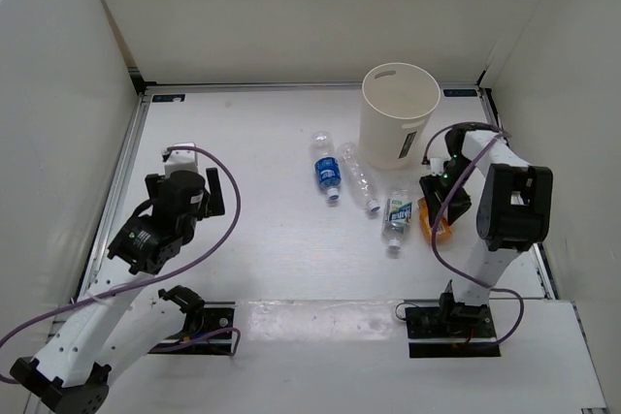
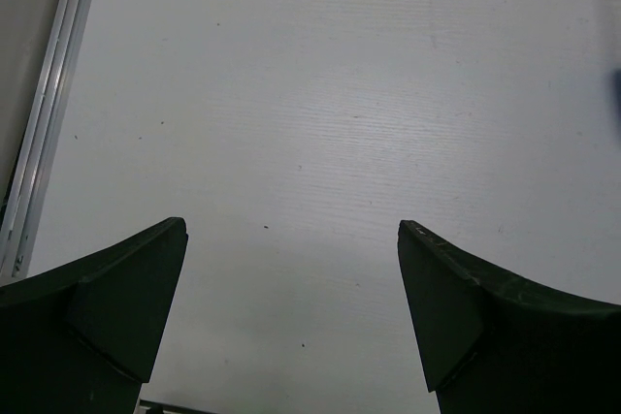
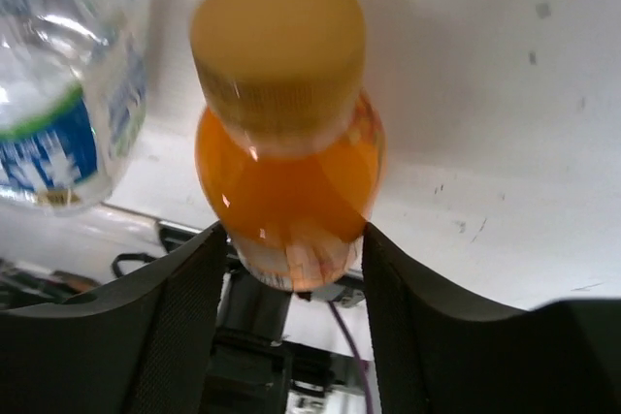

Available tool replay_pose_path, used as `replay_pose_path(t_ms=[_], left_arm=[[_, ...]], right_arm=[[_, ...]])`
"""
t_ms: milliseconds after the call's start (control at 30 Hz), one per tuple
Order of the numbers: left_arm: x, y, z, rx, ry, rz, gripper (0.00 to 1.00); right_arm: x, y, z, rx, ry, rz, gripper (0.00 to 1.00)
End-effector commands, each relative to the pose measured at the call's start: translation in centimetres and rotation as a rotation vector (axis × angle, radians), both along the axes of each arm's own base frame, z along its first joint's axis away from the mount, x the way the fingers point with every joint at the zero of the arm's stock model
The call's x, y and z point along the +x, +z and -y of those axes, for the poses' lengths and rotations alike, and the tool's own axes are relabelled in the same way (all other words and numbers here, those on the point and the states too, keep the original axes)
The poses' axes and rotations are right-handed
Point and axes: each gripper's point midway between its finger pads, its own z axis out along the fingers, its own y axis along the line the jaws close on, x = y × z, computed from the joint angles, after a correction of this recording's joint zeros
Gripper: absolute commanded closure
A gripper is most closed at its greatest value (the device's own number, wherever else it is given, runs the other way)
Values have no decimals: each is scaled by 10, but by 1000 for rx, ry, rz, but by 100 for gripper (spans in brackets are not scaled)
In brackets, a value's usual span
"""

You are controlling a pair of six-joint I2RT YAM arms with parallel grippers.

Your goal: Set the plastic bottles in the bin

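We see right gripper closed on orange bottle, fingers pressing both its sides below cap, near tabletop's right edge. Green-white label bottle lies just beside it, toward centre. Plain clear bottle and blue label bottle lie further toward centre. Bin stands upright by far edge, right of centre, all four bottles outside it. Left gripper spread wide, holding nothing, above bare tabletop near left edge.

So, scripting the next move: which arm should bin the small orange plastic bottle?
Right. The right gripper grips the small orange plastic bottle, close to the tall cream-white round plastic bin; the left gripper stands open, empty, across the table.
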Motion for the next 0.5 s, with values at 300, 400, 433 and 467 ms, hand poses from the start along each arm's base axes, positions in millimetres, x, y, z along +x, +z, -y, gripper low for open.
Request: replay_pose_path(t_ms=[300, 400, 433, 467], left_arm=[[8, -7, 4, -5, 11, 3, 0], [13, -6, 8, -5, 1, -5, 0], [15, -4, 10, -5, -7, -5, 0], [17, -5, 11, 5, -10, -15, 0]], right_arm=[[-2, 61, -2, 122, -39, 314, 100], [-3, 49, -1, 113, -80, 239, 85], [0, 49, 2, 110, -91, 236, 71], [7, 44, 4, 113, -107, 210, 64]])
